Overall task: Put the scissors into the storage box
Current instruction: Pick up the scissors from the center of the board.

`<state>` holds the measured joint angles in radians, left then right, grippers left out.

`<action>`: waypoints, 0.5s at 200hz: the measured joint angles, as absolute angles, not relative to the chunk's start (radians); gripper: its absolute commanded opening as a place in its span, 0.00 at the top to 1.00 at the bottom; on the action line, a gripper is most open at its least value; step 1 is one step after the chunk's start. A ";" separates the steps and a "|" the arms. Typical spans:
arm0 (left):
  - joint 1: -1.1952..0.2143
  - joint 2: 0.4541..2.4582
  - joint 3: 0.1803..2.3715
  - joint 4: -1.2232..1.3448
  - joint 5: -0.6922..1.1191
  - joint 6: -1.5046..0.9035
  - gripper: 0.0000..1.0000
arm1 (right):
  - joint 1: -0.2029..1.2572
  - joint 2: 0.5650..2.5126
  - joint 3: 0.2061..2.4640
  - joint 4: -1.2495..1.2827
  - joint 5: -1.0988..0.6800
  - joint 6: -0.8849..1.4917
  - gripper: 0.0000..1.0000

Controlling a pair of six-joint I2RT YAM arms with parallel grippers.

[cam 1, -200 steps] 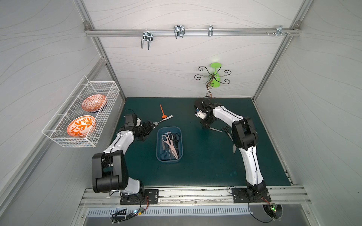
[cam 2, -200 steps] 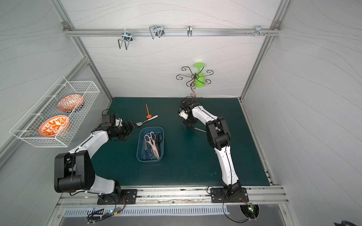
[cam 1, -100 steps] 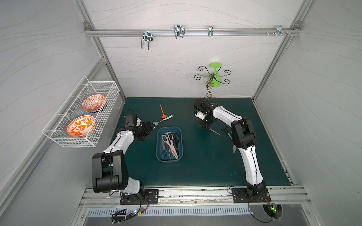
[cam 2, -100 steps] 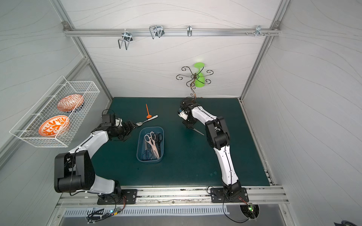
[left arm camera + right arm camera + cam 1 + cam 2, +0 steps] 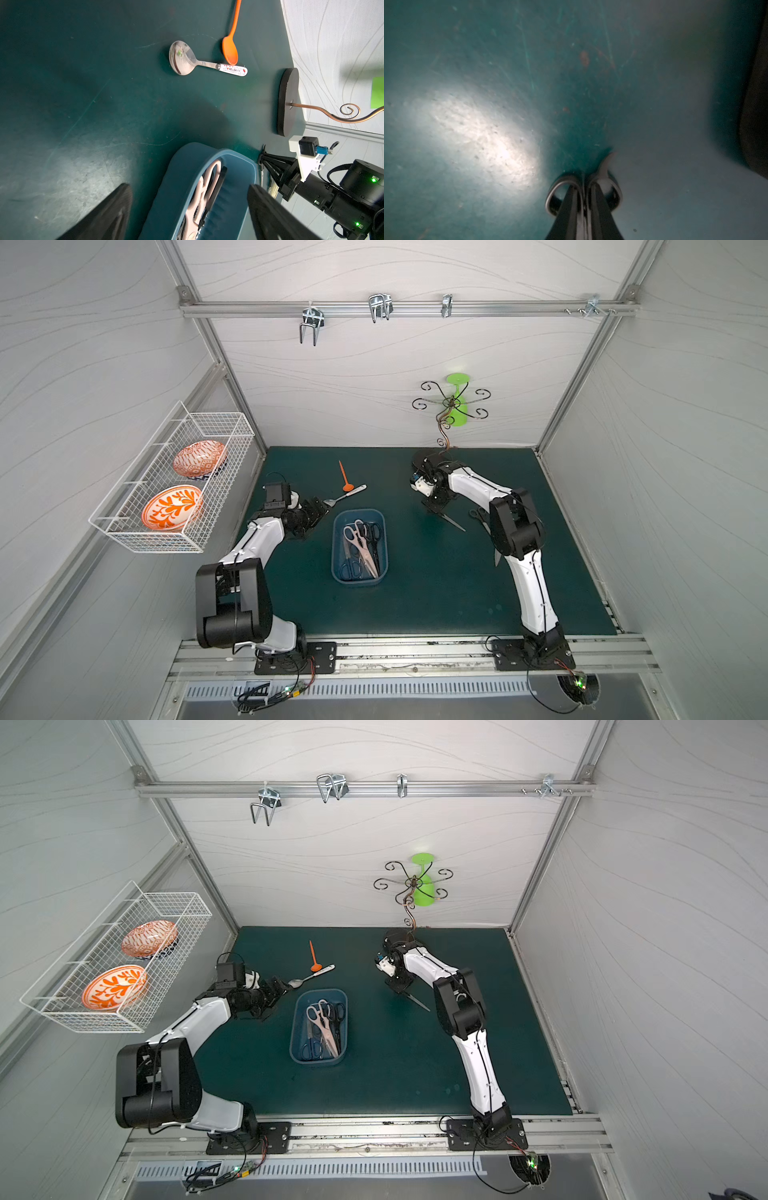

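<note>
The blue storage box (image 5: 337, 539) (image 5: 296, 1023) (image 5: 172, 187) sits mid-mat with several scissors inside: a pale pair (image 5: 360, 545) and black pairs (image 5: 374, 531). Behind it to the right, my right gripper (image 5: 434, 505) (image 5: 399, 985) (image 5: 584, 187) is shut on the handles of dark scissors (image 5: 453, 523) (image 5: 550, 199) lying on the mat, the blade pointing away from the fingers. Another black pair (image 5: 478, 515) lies half hidden by the right elbow. My left gripper (image 5: 318, 508) (image 5: 189, 199) hangs open and empty just left of the box.
A steel spoon (image 5: 347, 497) and an orange spoon (image 5: 344, 477) lie behind the box. A hook stand's black base (image 5: 428, 456) (image 5: 287, 101) sits close behind the right gripper. A white wire basket (image 5: 174, 489) with orange bowls hangs on the left wall.
My right gripper's jaws have closed on the scissors' handles, and the blade has swung slightly toward the front. The left arm has stayed still.
</note>
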<state>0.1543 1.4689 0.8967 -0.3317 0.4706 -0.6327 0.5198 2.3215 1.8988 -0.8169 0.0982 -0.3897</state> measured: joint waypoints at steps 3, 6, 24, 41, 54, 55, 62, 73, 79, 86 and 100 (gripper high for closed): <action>0.154 1.469 0.897 -0.332 0.471 -0.633 0.09 | 0.521 2.321 1.899 -0.817 0.101 -0.390 0.97; 0.154 1.469 0.897 -0.332 0.471 -0.633 0.09 | 0.521 2.321 1.899 -0.817 0.101 -0.387 0.99; 0.154 1.469 0.897 -0.332 0.471 -0.633 0.09 | 0.523 2.321 1.899 -0.816 0.106 -0.384 1.00; 0.154 1.469 0.897 -0.332 0.470 -0.633 0.09 | 0.523 2.321 1.900 -0.817 0.105 -0.376 1.00; 0.154 1.469 0.897 -0.332 0.470 -0.633 0.09 | 0.524 2.321 1.904 -0.819 0.099 -0.361 1.00; 0.154 1.469 0.897 -0.332 0.470 -0.633 0.09 | 0.524 2.321 1.904 -0.820 0.098 -0.360 1.00; 0.154 1.469 0.897 -0.332 0.470 -0.633 0.09 | 0.524 2.321 1.907 -0.821 0.093 -0.347 1.00; 0.154 1.469 0.897 -0.332 0.470 -0.633 0.09 | 0.524 2.322 1.914 -0.826 0.084 -0.329 1.00; 0.154 1.469 0.897 -0.332 0.470 -0.633 0.09 | 0.525 2.323 1.919 -0.831 0.079 -0.318 1.00; 0.154 1.469 0.897 -0.332 0.470 -0.633 0.09 | 0.525 2.324 1.929 -0.841 0.073 -0.305 1.00; 0.154 1.469 0.897 -0.332 0.470 -0.633 0.09 | 0.530 2.324 1.955 -0.863 0.065 -0.277 1.00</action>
